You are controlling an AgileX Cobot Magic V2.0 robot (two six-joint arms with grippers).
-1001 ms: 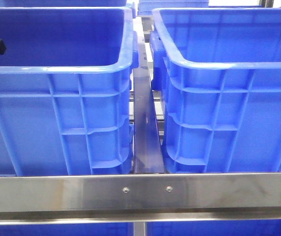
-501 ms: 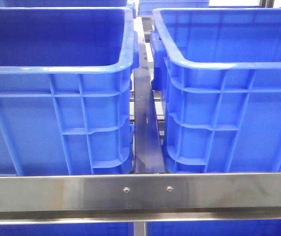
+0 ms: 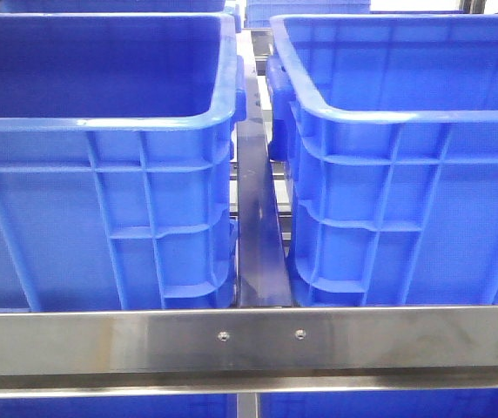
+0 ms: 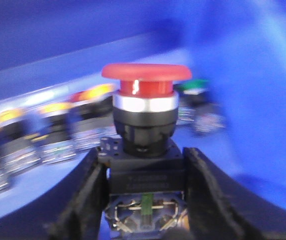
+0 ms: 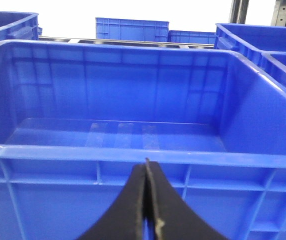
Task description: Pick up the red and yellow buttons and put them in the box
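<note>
The left gripper (image 4: pixel 145 200), clamped on the red button (image 4: pixel 146 80), has lifted to the top left corner of the front view; likely carrying begins. Right gripper (image 5: pixel 147 200) stays pressed together before the box (image 5: pixel 118 152).

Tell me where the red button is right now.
The red button shows only in the left wrist view, clamped upright between the left gripper's fingers inside a blue crate, with a blurred row of other buttons behind it.

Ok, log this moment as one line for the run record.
left tool: shut on red mushroom-head plastic push button | right tool: shut, empty, facing blue plastic crate | placement: not yet done
</note>
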